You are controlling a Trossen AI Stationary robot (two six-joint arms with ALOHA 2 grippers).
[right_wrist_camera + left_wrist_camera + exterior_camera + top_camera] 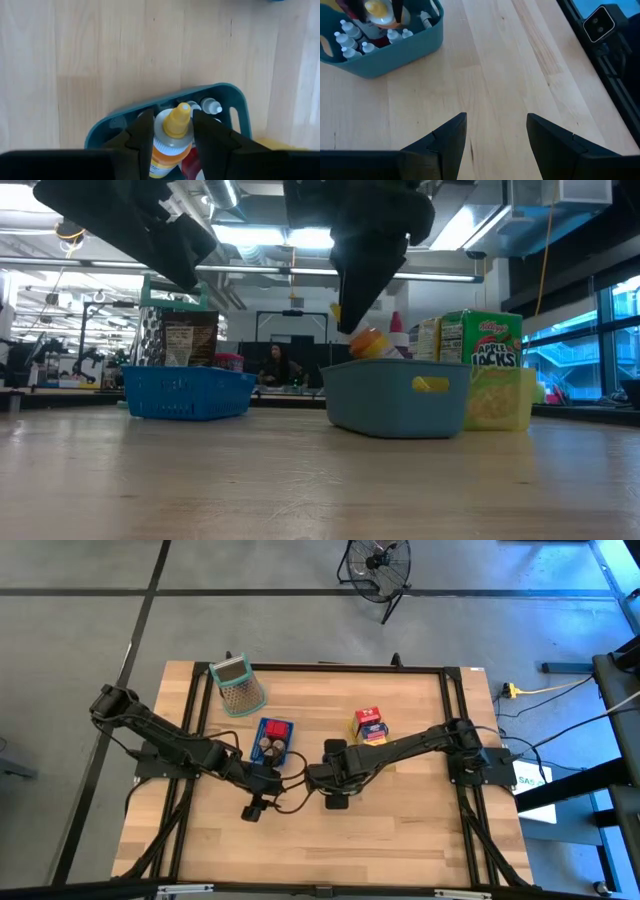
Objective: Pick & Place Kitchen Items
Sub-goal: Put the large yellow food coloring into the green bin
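Note:
My right gripper (172, 131) hangs over the grey-blue tray (120, 125), shut on a small white bottle (165, 147) that has an orange label and a yellow cap. The low view shows this bottle (368, 342) tilted just above the tray's rim (398, 370). Several tiny white bottles (350, 40) stand inside the tray. To the tray's left, my left gripper (496, 131) is open over bare wood, holding nothing. My right gripper pinches the bottle's upper body, just below the yellow cap (178, 120), between its two fingers (145, 132). They come at it from above, slanting steeply down. The bottle hangs tilted over the tray's inside; whether its lower end touches anything inside I cannot tell.
A blue tray (273, 737) with small items lies behind my left gripper. A yellow tray (370, 726) holds cartons, among them a green one (480, 345). The green-rimmed grater (238, 686) lies at the far left. Bare wood stretches toward the near edge.

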